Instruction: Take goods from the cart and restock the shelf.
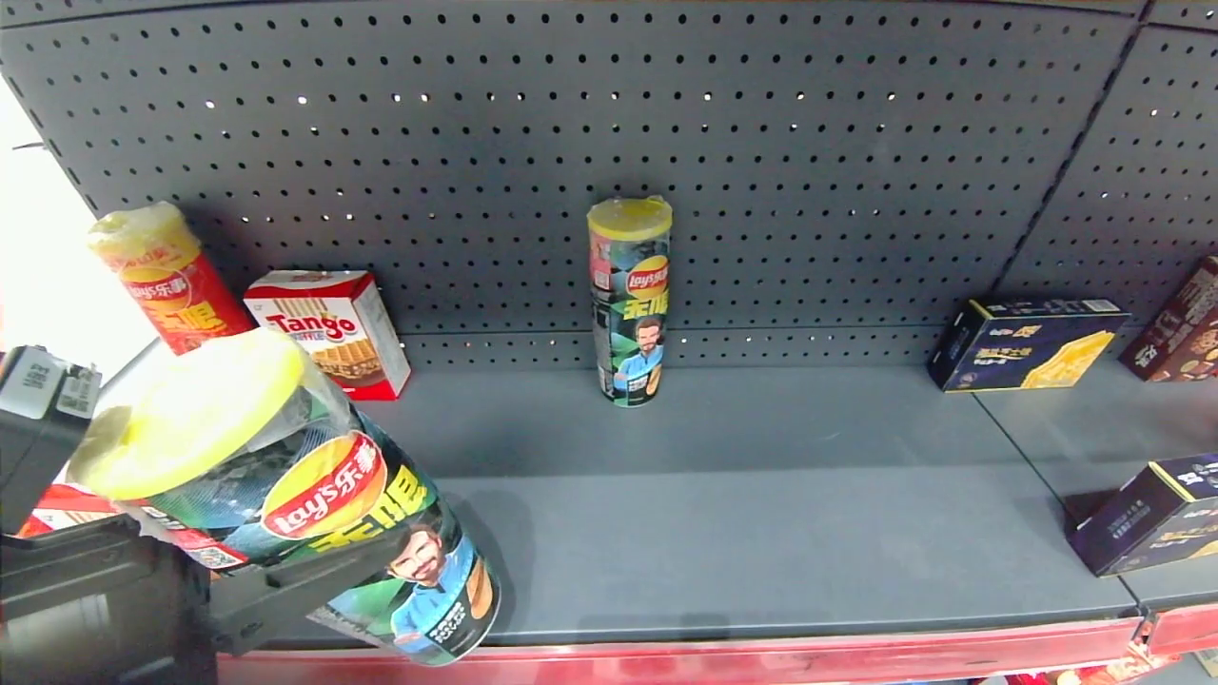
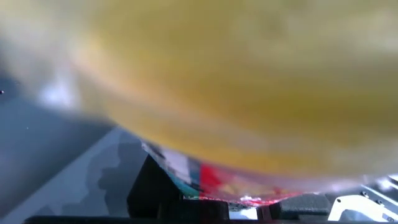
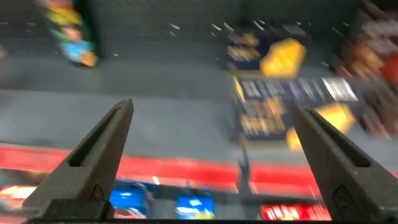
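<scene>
The left gripper (image 1: 285,561) is clamping a chips canister (image 1: 314,495) round its middle, one dark finger crossing the label. It is holding the tube tilted, the yellow lid leaning toward the robot and the base pointing down at the front left of the shelf (image 1: 761,533), just behind the red edge strip. Whether the base is touching the board I can't tell. That lean is probably letting the base reach the board first, so the tube can be stood up.

The canister is wearing a green and blue wrap with a red and yellow badge and a man pictured near the base (clear film is bunching round the lid). A matching canister (image 1: 630,295) is standing upright against the pegboard back (image 1: 761,143), likely showing where this one belongs. Further left, a red canister (image 1: 171,281) is leaning beside a wafer box (image 1: 328,328).

The right gripper (image 3: 211,106) is hanging with fingers spread wide and nothing between them, facing the shelf near the dark blue boxes (image 1: 1028,342).
</scene>
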